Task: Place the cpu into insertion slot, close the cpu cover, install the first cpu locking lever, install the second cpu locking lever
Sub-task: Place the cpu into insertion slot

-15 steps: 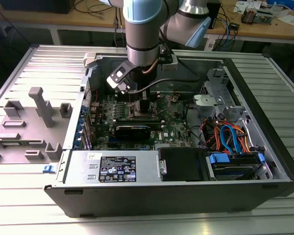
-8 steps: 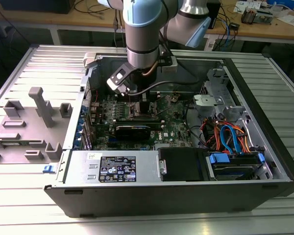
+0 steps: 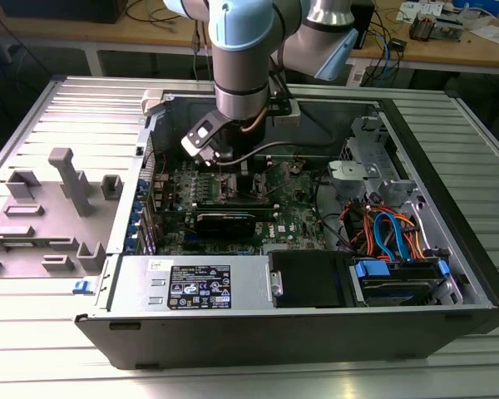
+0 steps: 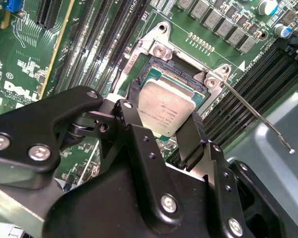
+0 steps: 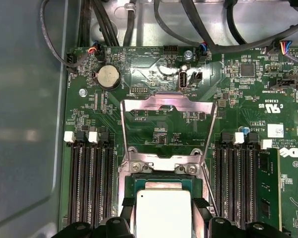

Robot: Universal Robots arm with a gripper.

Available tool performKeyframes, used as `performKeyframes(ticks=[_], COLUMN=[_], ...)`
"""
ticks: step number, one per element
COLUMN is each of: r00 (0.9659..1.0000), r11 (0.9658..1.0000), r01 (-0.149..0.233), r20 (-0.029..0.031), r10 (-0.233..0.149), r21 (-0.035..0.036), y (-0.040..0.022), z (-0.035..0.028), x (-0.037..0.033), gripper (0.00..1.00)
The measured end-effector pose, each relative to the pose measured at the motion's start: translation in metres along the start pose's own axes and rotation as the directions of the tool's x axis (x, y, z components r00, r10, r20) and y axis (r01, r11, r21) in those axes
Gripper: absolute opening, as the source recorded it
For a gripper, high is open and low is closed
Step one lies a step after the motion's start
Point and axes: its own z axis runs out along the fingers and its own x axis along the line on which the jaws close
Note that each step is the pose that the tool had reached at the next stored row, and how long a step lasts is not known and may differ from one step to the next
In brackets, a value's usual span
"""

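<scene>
Two-sided pinch, right up close: gripper (image 4: 164,116) clamped on the cpu (image 4: 166,106), black fingers (image 4: 135,124) pressing on opposite edges. Holds the chip flat, silvery face up, dead centre in the second wrist view. Hangs directly over the insertion slot (image 4: 174,72), at it or a touch above. Can't tell whether it is seated.

Reads as step one, the placing, not yet finished. Being square, has no real long axis. Lines up square with the socket frame and shows a green margin on the side away from the fingers. Calls, by the look of it, for a straight, level set-down with corners matched and no twist, then a clean release.

Further out, past the socket: cpu cover (image 5: 193,106) open on its hinge, free end pointing away from the chip toward the coin cell (image 5: 108,77). Alongside, one locking lever (image 4: 258,115), unhooked and sticking out free.

Farthest back, upper middle of the exterior view: arm (image 3: 241,75) reaching down into the open case (image 3: 432,179), wrist over the motherboard (image 3: 295,208).
</scene>
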Motion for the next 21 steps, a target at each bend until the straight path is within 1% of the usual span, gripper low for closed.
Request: performKeyframes(ticks=[3,5,11,14,17,19,21], r00=[1.0000,0.9998,0.9998,0.9998,0.9998,0.9998,0.9998], r11=[1.0000,0.9998,0.9998,0.9998,0.9998,0.9998,0.9998], r01=[-0.006,-0.020,-0.021,-0.021,-0.021,-0.021,-0.021], r20=[0.0007,0.0018,0.0018,0.0018,0.0015,0.0015,0.0020], r10=[0.006,0.020,0.021,0.021,0.021,0.021,0.021], r21=[-0.0001,-0.0005,-0.0005,-0.0006,-0.0007,-0.0007,-0.0006], y=[-0.0001,-0.0003,-0.0006,-0.0006,-0.0005,-0.0005,-0.0015], z=[0.0029,0.0046,0.0069,0.0072,0.0052,0.0051,0.0054], x=[-0.0001,-0.0003,-0.0003,-0.0003,-0.0002,-0.0002,-0.0001], gripper=[0.54,0.54,0.54,0.54,0.54,0.54,0.54])
